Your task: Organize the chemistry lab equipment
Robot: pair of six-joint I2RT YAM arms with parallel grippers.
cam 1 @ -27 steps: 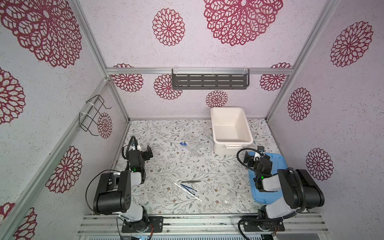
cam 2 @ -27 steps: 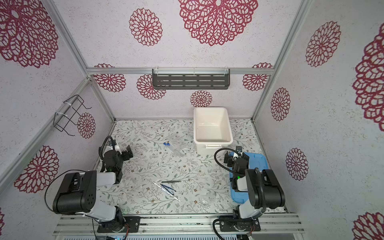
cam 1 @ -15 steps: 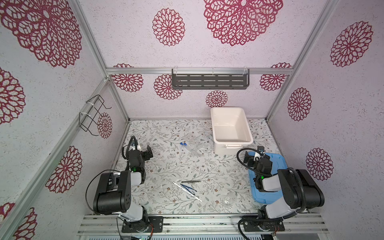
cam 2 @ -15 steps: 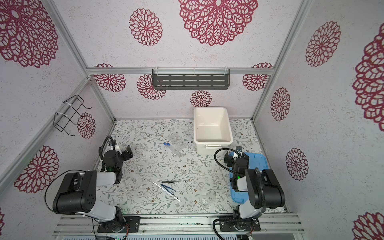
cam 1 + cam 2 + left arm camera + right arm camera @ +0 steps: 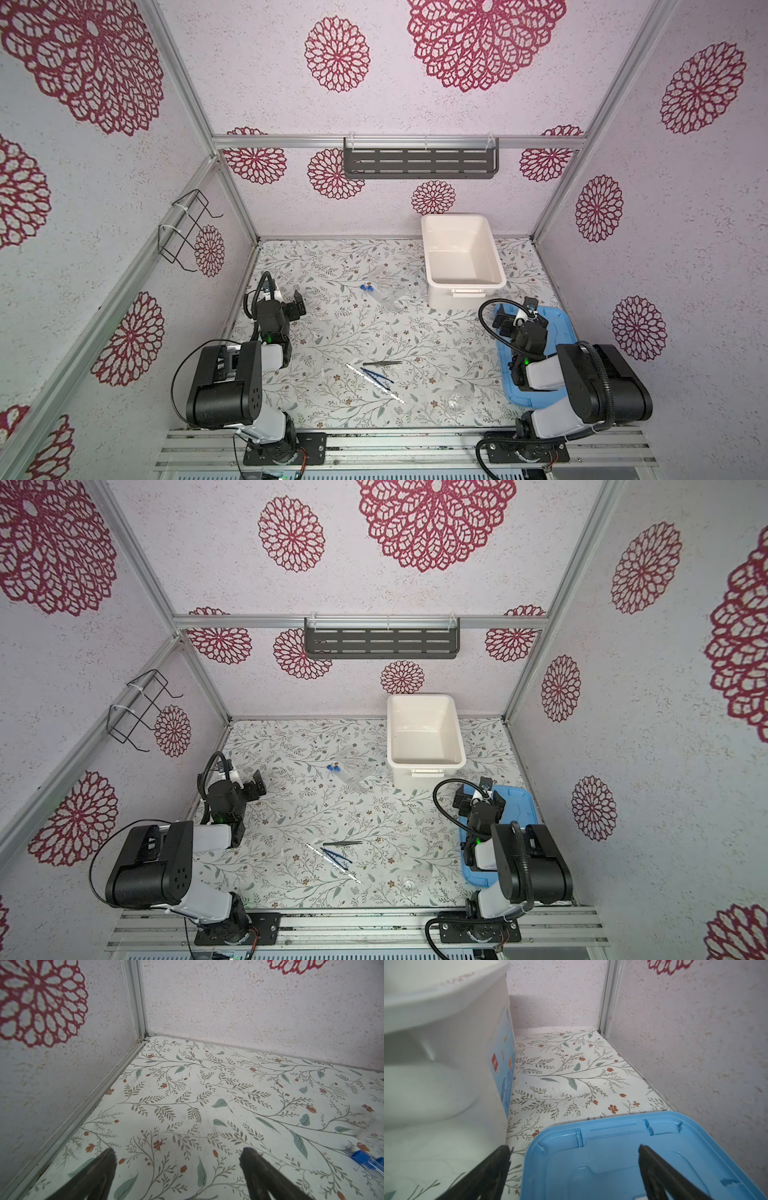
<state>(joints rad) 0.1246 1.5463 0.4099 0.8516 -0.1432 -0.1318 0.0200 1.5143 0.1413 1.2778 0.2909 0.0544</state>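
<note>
Two clear thin tubes with blue caps (image 5: 366, 287) (image 5: 333, 767) lie mid-table beside a see-through tube holder (image 5: 388, 291). Nearer the front lie dark metal tweezers (image 5: 382, 363), blue tweezers (image 5: 376, 375) and a thin white stick (image 5: 374, 382). A small clear vessel (image 5: 459, 397) sits at the front right. My left gripper (image 5: 291, 305) (image 5: 178, 1153) stands open over bare table near the left wall, and the blue caps (image 5: 359, 1156) show at the edge of its wrist view. My right gripper (image 5: 519, 316) (image 5: 575, 1149) is open above the blue lid, holding nothing.
A big white tub (image 5: 459, 249) (image 5: 436, 1043) stands at the back right. A flat blue lid (image 5: 552, 328) (image 5: 623, 1157) lies by the right wall under the right arm. A dark shelf (image 5: 419, 162) and a wire rack (image 5: 187, 228) hang on the walls.
</note>
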